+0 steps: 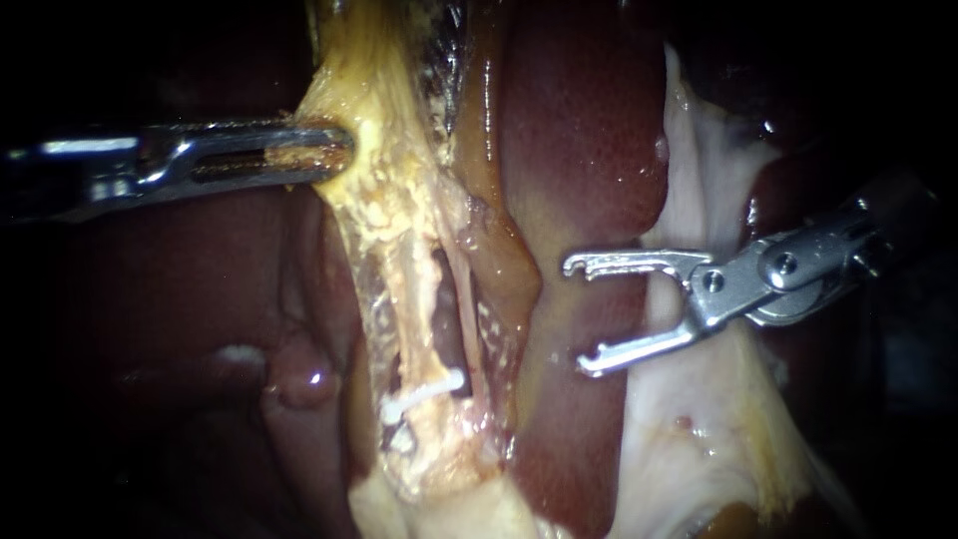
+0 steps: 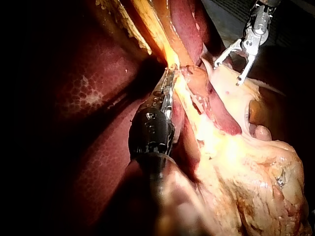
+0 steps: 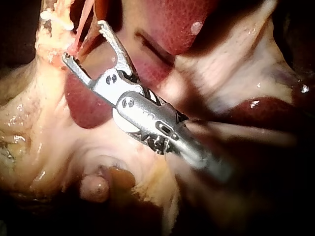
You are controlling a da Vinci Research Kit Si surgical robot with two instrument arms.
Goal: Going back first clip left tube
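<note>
My left instrument (image 1: 334, 155) comes in from the left, its jaws shut on the yellowish tissue (image 1: 374, 120) at the top of the stretched strand. Below it two thin tubes run down side by side; a white clip (image 1: 424, 396) sits across the left tube (image 1: 414, 329). My right instrument (image 1: 584, 314) is over the dark red liver (image 1: 579, 150), well right of the tubes, jaws wide open and empty. The left wrist view shows the left instrument (image 2: 171, 73) gripping the strand; the right wrist view shows the right instrument (image 3: 83, 42) open.
Pale whitish tissue (image 1: 699, 419) lies under and below the right instrument. A small rounded nub of liver (image 1: 299, 379) sits left of the clip. Dark red liver (image 2: 246, 172) fills the area beside the left instrument's shaft.
</note>
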